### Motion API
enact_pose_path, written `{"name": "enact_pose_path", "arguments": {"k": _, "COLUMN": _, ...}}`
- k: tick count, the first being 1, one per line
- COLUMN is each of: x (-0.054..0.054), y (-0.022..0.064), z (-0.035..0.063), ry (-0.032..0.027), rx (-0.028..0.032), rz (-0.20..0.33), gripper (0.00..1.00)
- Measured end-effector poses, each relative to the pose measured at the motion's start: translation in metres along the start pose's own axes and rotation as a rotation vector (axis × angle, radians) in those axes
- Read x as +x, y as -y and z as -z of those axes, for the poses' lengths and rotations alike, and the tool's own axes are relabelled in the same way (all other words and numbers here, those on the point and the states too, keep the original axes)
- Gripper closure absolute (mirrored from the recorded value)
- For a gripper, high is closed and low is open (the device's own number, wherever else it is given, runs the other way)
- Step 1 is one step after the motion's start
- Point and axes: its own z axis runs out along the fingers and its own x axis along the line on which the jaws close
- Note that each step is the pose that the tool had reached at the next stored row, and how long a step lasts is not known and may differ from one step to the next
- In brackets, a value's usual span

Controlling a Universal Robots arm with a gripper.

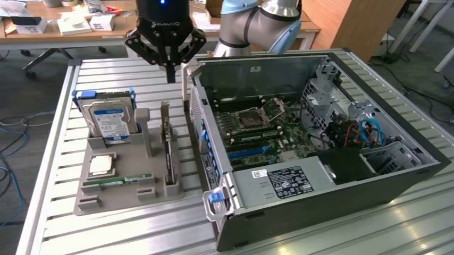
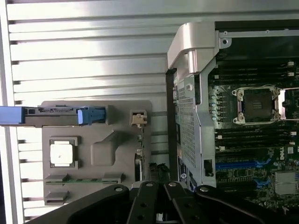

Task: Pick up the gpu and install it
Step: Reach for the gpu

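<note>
The gpu [image 1: 168,144] is a thin dark card standing on edge in a slot of the grey holder tray [image 1: 92,199], on the side nearest the computer case. In the wrist view the gpu [image 2: 138,158] appears edge-on along the tray's edge nearest the case wall. My gripper [image 1: 170,78] hangs high above the tray's side near the card, apart from it. Its fingers are shut together with nothing between them. In the wrist view the gripper [image 2: 159,207] shows as dark finger links. The open computer case [image 1: 397,175] lies on its side with the motherboard [image 1: 259,127] exposed.
The holder tray also carries a silver hard drive [image 1: 110,123] with a blue-white label, a square CPU [image 1: 101,164] and a green RAM stick [image 1: 117,181]. The case wall [image 1: 202,133] rises right beside the card. A cluttered desk [image 1: 64,24] stands behind the table.
</note>
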Motion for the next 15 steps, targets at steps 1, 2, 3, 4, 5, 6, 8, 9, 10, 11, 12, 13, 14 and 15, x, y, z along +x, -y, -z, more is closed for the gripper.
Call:
{"name": "enact_pose_path", "arguments": {"k": 1, "x": 0.0016, "y": 0.0001, "z": 0.0000, "ry": 0.0000, "rx": 0.0000, "rz": 0.000, "gripper": 0.89}}
{"name": "enact_pose_path", "arguments": {"k": 2, "x": 0.0031, "y": 0.0002, "z": -0.0001, "ry": 0.0000, "rx": 0.0000, "rz": 0.000, "gripper": 0.89}}
{"name": "enact_pose_path", "arguments": {"k": 3, "x": 0.0045, "y": 0.0003, "z": -0.0001, "ry": 0.0000, "rx": 0.0001, "rz": 0.000, "gripper": 0.89}}
{"name": "enact_pose_path", "arguments": {"k": 4, "x": 0.0059, "y": 0.0004, "z": -0.0002, "ry": 0.0000, "rx": 0.0000, "rz": 0.000, "gripper": 0.89}}
{"name": "enact_pose_path", "arguments": {"k": 5, "x": 0.0072, "y": 0.0005, "z": -0.0003, "ry": 0.0001, "rx": 0.0000, "rz": -0.001, "gripper": 0.89}}
{"name": "enact_pose_path", "arguments": {"k": 6, "x": 0.0082, "y": 0.0006, "z": -0.0003, "ry": 0.0000, "rx": 0.0000, "rz": -0.001, "gripper": 0.89}}
{"name": "enact_pose_path", "arguments": {"k": 8, "x": 0.0091, "y": 0.0006, "z": -0.0002, "ry": 0.0000, "rx": 0.0001, "rz": -0.001, "gripper": 0.89}}
{"name": "enact_pose_path", "arguments": {"k": 9, "x": 0.0091, "y": 0.0006, "z": -0.0003, "ry": 0.0000, "rx": 0.0001, "rz": -0.001, "gripper": 0.89}}
{"name": "enact_pose_path", "arguments": {"k": 10, "x": 0.0091, "y": 0.0006, "z": -0.0003, "ry": 0.0000, "rx": 0.0000, "rz": -0.001, "gripper": 0.89}}
{"name": "enact_pose_path", "arguments": {"k": 11, "x": 0.0091, "y": 0.0006, "z": -0.0003, "ry": 0.0000, "rx": 0.0000, "rz": -0.001, "gripper": 0.89}}
{"name": "enact_pose_path", "arguments": {"k": 12, "x": 0.0091, "y": 0.0006, "z": -0.0003, "ry": 0.0000, "rx": 0.0000, "rz": -0.001, "gripper": 0.89}}
{"name": "enact_pose_path", "arguments": {"k": 13, "x": 0.0092, "y": 0.0007, "z": -0.0002, "ry": 0.0000, "rx": 0.0001, "rz": -0.001, "gripper": 0.89}}
{"name": "enact_pose_path", "arguments": {"k": 14, "x": 0.0094, "y": 0.0009, "z": -0.0002, "ry": 0.0000, "rx": 0.0000, "rz": -0.001, "gripper": 0.89}}
{"name": "enact_pose_path", "arguments": {"k": 15, "x": 0.0097, "y": 0.0012, "z": -0.0002, "ry": -0.0001, "rx": 0.0001, "rz": -0.001, "gripper": 0.89}}
